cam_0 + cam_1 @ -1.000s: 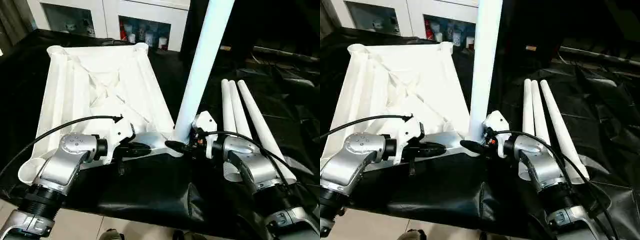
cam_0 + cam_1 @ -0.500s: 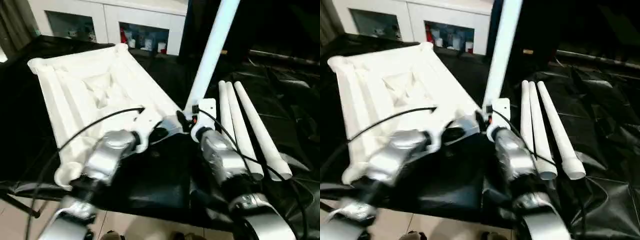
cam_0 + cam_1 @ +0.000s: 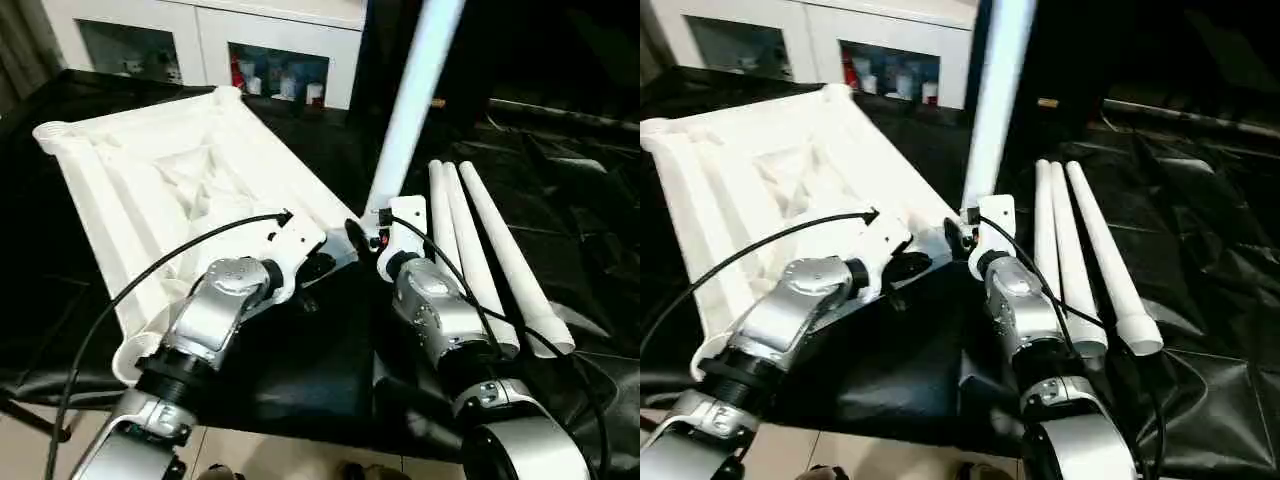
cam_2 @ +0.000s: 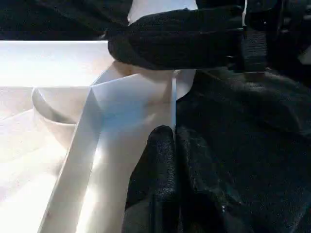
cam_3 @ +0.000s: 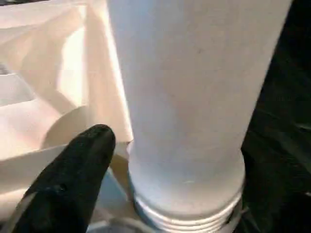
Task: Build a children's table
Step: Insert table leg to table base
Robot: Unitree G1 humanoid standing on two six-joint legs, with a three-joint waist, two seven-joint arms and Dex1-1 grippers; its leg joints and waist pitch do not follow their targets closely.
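Three spare legs [image 3: 480, 250] lie on black sheeting [image 3: 320, 360]; left fingers [image 4: 165, 170] together, right fingers about half open.

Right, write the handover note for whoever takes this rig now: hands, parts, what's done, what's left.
Left hand: shut, fingertips pinching a thin rib of the white ribbed plastic table top at its near corner.
Right hand: at the base of the upright white tapered tube leg; one finger stands beside the leg; fingers about half open.
Parts: top lies underside up on the black sheet; three loose white tube legs lie to its right.
Done: first leg stands in the near corner socket, threads still showing.
Left: seat it, fit three more.
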